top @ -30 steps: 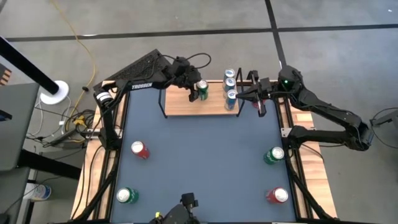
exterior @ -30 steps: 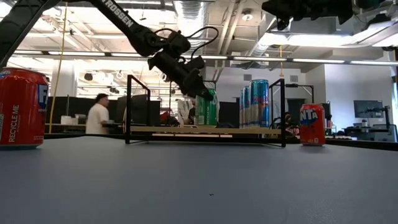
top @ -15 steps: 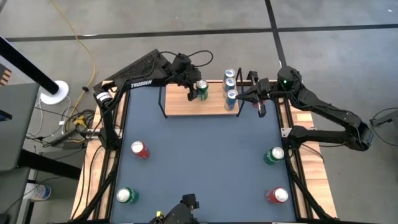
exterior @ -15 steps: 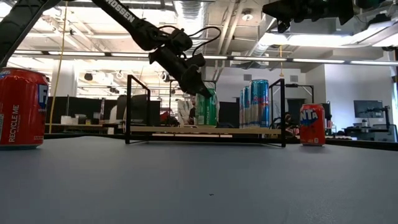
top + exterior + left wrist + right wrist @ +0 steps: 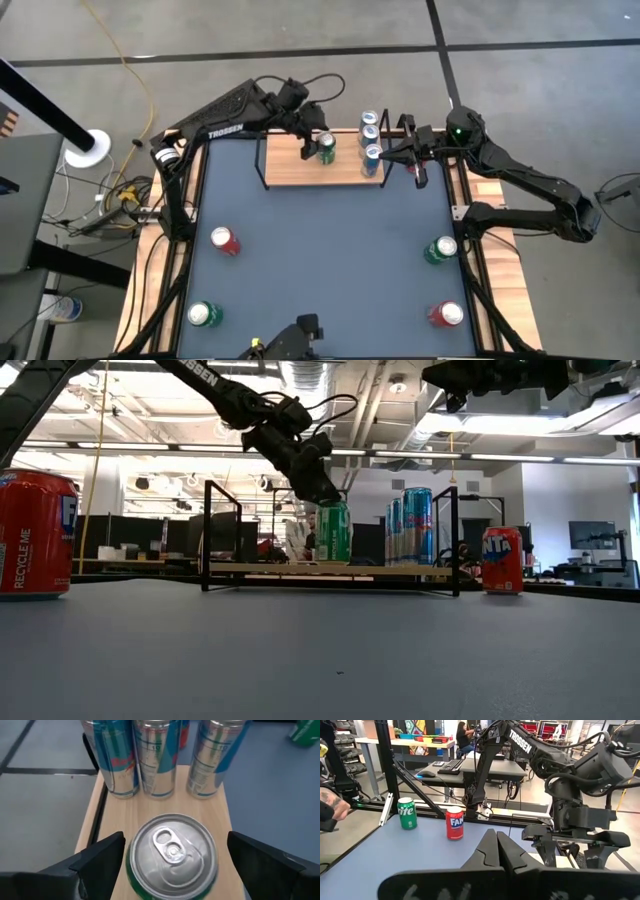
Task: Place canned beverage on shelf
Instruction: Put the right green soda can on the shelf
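The green aluminium can (image 5: 172, 855) is already set upright on the light-wood shelf (image 5: 290, 168), between the spread fingers of the left claw (image 5: 172, 865), so a clean upward retreat is judged next.

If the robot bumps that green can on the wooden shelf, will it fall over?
Probably not from a light bump: the green can stands upright on the flat shelf. Its smooth metal side would likely slide. If it tipped, its round body would roll. The left gripper is open around it.
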Tool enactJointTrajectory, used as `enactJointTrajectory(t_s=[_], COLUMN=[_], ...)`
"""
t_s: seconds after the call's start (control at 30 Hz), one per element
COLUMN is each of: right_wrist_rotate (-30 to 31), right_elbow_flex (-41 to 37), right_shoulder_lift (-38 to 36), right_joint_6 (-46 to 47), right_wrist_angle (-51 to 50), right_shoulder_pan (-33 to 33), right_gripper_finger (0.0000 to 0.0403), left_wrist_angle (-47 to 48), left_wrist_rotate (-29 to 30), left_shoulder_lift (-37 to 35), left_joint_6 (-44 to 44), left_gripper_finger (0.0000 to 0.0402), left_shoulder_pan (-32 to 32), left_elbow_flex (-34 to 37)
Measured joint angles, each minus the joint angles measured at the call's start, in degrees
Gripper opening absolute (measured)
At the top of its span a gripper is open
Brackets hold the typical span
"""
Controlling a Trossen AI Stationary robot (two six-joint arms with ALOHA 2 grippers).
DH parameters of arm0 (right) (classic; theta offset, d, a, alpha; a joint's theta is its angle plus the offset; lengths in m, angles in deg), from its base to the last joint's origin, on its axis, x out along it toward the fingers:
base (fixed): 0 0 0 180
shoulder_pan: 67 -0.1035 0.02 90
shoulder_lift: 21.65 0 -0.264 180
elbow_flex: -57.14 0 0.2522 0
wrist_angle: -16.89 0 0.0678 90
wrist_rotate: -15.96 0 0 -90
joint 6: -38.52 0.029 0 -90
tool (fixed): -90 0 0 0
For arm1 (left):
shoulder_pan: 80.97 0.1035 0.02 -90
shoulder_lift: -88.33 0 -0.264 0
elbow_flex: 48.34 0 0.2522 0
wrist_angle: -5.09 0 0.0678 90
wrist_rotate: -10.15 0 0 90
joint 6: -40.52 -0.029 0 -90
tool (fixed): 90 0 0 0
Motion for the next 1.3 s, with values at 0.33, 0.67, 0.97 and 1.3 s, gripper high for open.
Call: enactJointTrajectory(t_s=[0.33, 0.67, 0.97, 1.3], right_wrist_rotate=[0.0, -0.01, -0.02, 4.83], right_elbow_flex=[0.0, 0.0, 0.0, 1.21], right_shoulder_lift=[0.0, 0.0, -0.01, 4.53], right_joint_6=[-0.3, -0.39, -0.39, 6.71], right_wrist_angle=[0.0, -0.02, -0.11, 2.74], right_shoulder_pan=[0.0, 0.0, -0.02, -1.21], right_gripper_finger=[0.0, 0.0, 0.0, 0.0], left_wrist_angle=[6.16, 7.64, 7.2, 8.01], left_wrist_rotate=[-0.49, -2.23, -1.6, 13.54], left_shoulder_lift=[-0.04, -0.13, -0.78, -8.41], left_joint_6=[-1.27, -1.19, -1.3, 2.51], left_gripper_finger=[0.0339, 0.0339, 0.0339, 0.0339], left_shoulder_pan=[-0.31, -0.37, -0.37, -0.2], left_elbow_flex=[-5.01, -6.31, -6.31, -6.29])
